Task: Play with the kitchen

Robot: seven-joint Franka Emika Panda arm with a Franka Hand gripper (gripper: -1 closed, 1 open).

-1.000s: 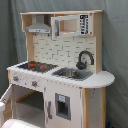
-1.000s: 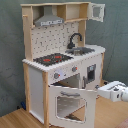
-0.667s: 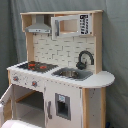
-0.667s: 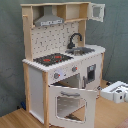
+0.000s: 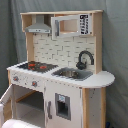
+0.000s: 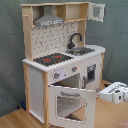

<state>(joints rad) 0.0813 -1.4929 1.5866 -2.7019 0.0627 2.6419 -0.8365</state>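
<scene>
Nothing shifted since 1 s ago: gripper (image 6: 116,93) w/ finger state unreadable, low at second exterior view's right beside play kitchen (image 6: 62,65) w/ oven door (image 6: 72,104) swung open; approach door edge slowly, squarely.

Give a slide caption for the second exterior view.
Toy kitchen with oven door swung open; gripper beside it.

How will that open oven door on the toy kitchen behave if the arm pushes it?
The oven door hangs open sideways, so it should swing on its hinge rather than flex. It looks like a stiff panel with a window. The kitchen is tall, so a hard shove might rock it.
</scene>
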